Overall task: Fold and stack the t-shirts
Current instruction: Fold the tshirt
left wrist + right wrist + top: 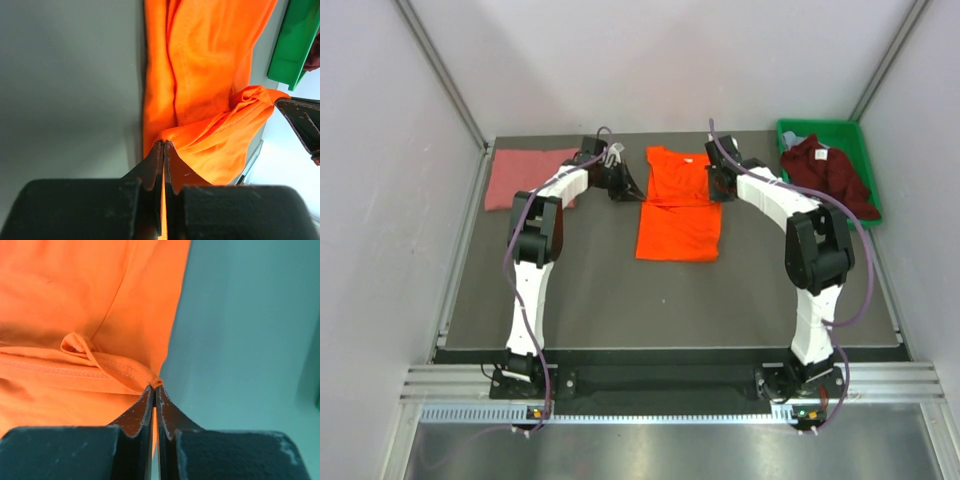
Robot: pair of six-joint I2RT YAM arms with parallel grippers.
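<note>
The bright orange t-shirt (678, 205) lies lengthwise in the middle of the table, a hem edge across its middle lifted. My left gripper (638, 186) is shut on the left end of that edge. My right gripper (712, 183) is shut on the right end (152, 382), and its dark finger shows in the left wrist view at the right edge. A salmon pink t-shirt (525, 177) lies folded at the far left. A dark maroon t-shirt (830, 172) hangs out of the green bin (840, 132), with pale blue-grey cloth (794, 142) under it.
The green plastic bin (295, 42) stands at the far right corner of the table. White walls close in the table on three sides. Both arms arch over the table toward its far half.
</note>
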